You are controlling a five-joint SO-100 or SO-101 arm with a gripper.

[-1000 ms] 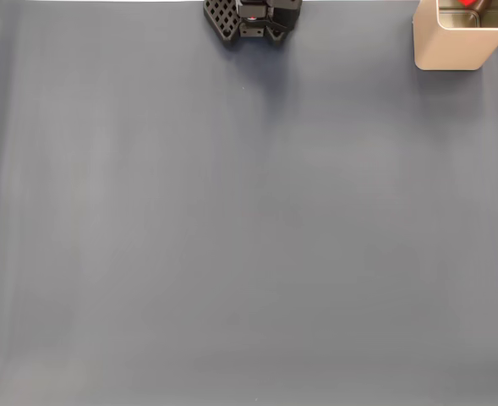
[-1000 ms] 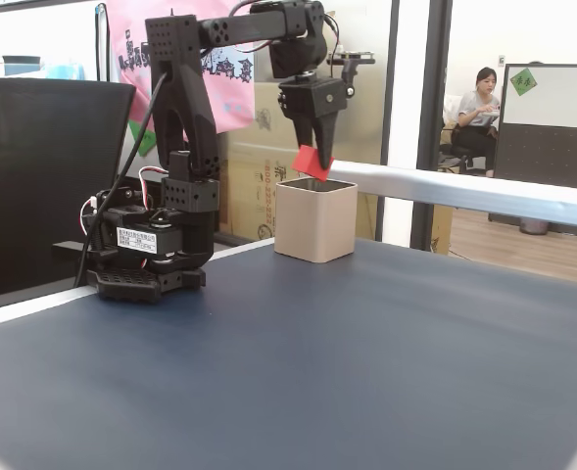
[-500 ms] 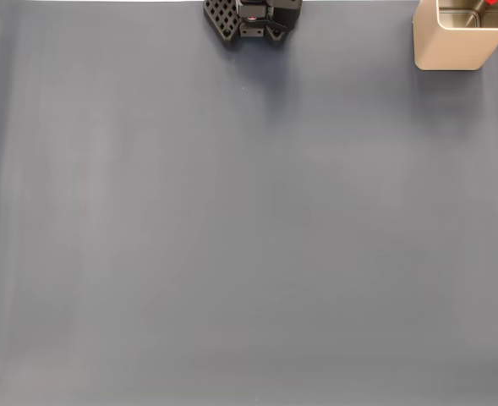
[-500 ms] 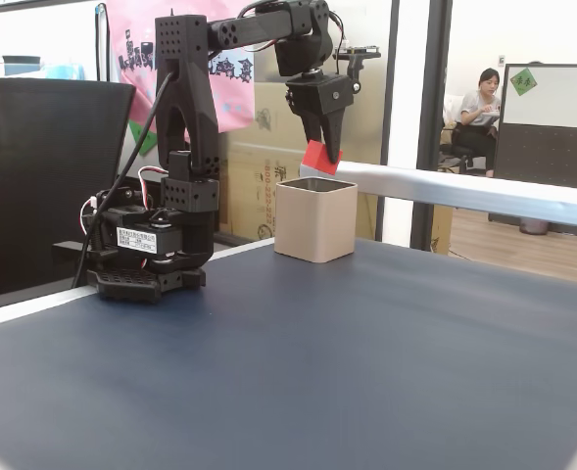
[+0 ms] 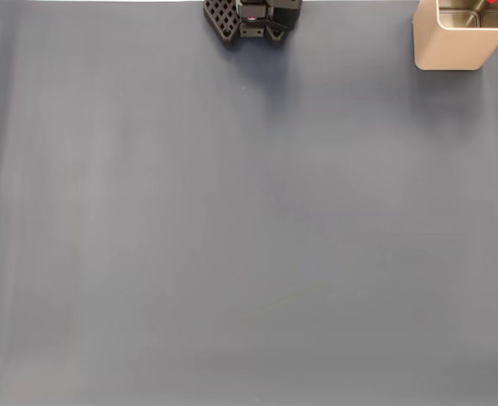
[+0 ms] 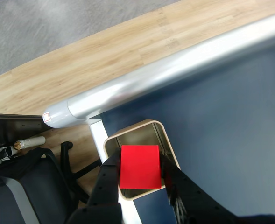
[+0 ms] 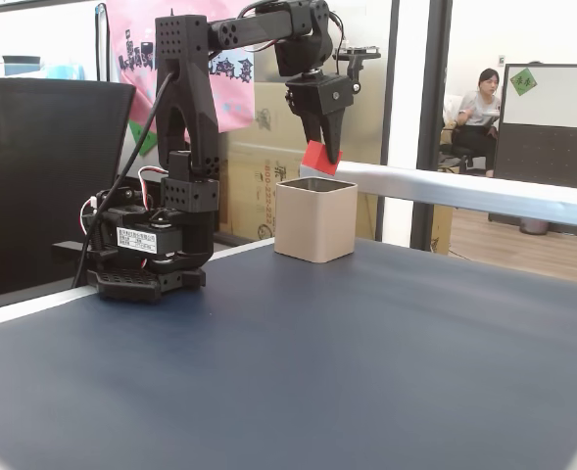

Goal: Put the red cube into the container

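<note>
The claw [image 6: 139, 175] pinches the red cube [image 6: 138, 166] between its two dark fingers, low in the middle of the wrist view, and right beneath it sits the container [image 6: 167, 144], its tan rim and shiny inside showing around the cube's upper edge. From the side, in a fixed view, the cube [image 7: 317, 157] hangs just above the container [image 7: 315, 220] near the upper middle of the frame, tilted, one corner pointing down, clear of the rim. In the top-down fixed view the container [image 5: 451, 46] is tucked in the upper right corner on the dark tabletop [image 5: 249, 237], with a sliver of red [image 5: 490, 2] at the very top edge.

Now, the risk as I see it: the cube sits toward the near side of the opening in the wrist view, and it's cocked at an angle. Let go from here and a corner could catch the rim, tip the cube outward and send it onto the tabletop, or off the edge by the metal rail [image 6: 174, 70]. A knock from the claw could also shove the box.

Hard to read: the top-down view cuts off the container's far wall and most of the cube, the cube hides the container's floor in the wrist view, and the fingertips are lost behind the cube there.
</note>
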